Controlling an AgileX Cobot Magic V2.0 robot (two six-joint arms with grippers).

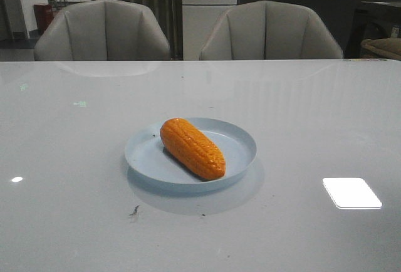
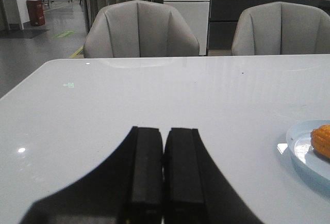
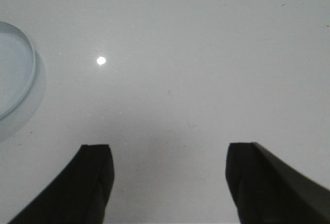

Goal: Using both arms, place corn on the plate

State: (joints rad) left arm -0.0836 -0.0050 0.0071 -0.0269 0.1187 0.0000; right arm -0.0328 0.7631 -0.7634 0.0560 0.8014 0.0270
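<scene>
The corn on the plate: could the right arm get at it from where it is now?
Probably yes. The right gripper has its jaws open over bare table, the plate is close beside it, and nothing stands between it and the corn.

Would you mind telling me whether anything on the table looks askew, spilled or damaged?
Nothing stands out. The corn lies diagonally inside the plate, fully within its rim. Only a small dark smudge marks the table in front of the plate.
</scene>
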